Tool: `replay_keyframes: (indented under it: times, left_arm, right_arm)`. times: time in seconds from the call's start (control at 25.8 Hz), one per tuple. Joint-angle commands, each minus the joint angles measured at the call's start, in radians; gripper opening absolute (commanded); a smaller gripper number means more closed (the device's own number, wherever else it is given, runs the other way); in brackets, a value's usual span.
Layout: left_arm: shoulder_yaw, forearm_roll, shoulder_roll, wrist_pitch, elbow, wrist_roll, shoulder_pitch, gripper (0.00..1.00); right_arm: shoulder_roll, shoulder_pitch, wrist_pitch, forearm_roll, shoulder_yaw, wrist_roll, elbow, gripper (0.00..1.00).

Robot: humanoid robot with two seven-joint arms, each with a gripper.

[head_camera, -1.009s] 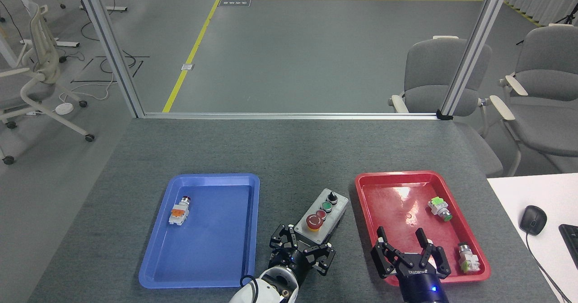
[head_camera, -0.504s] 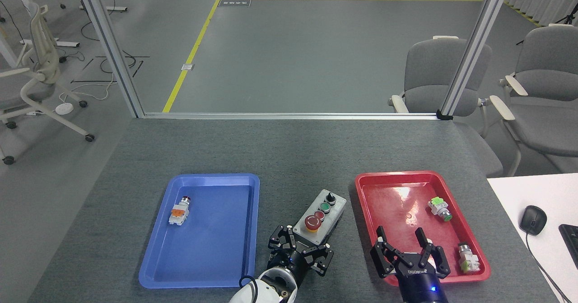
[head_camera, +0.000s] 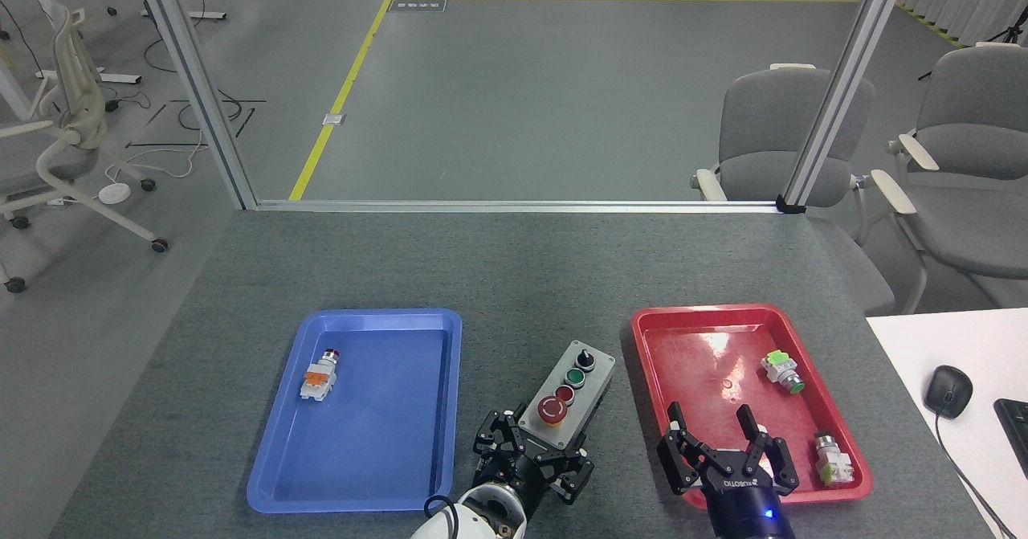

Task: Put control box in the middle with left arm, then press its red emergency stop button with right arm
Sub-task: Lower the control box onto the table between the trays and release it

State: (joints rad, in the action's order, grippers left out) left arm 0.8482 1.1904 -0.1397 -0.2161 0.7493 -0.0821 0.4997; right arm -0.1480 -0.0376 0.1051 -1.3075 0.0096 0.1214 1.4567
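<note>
The control box point(head_camera: 572, 388), light grey on a black base, lies at an angle on the dark felt between the two trays. Its black knob point(head_camera: 585, 357) points away from me, and the big red emergency stop button point(head_camera: 552, 410) is at its near end. My left gripper point(head_camera: 533, 447) comes up from the bottom edge, with its black fingers point(head_camera: 495, 429) closed around the near end of the box. My right gripper point(head_camera: 713, 436) hovers open over the near part of the red tray point(head_camera: 687, 317), with nothing between its fingers.
The blue tray point(head_camera: 377, 475) on the left holds one small push-button switch point(head_camera: 319, 376). Two loose switches point(head_camera: 782, 370) point(head_camera: 832, 457) lie in the red tray. A white desk point(head_camera: 907, 338) with a mouse point(head_camera: 948, 391) adjoins the table on the right. Frame posts and chairs stand beyond the far edge.
My left gripper has drawn back toward me and slightly left, and the control box has come along with it. The right gripper has barely moved.
</note>
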Motion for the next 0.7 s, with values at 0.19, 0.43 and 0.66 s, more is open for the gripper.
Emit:
replay_keyframes:
  times: [0.19,0.43,0.66]
  left_arm:
    - [-0.008,0.0,0.063,0.011,0.111,-0.002,-0.075,0.99]
    - [-0.061,-0.003,0.219,0.064,0.275,-0.001,-0.145,0.99]
    - [-0.239,-0.002,0.341,0.196,0.43,0.002,-0.245,0.99]
  right_arm:
    - [0.005,0.001,0.001,-0.001,0.009,0.0,0.001,0.97]
    - [0.015,0.008,0.004,-0.018,0.029,-0.005,-0.001,0.87]
    - [0.025,0.011,0.005,-0.062,0.076,-0.009,-0.001,0.48]
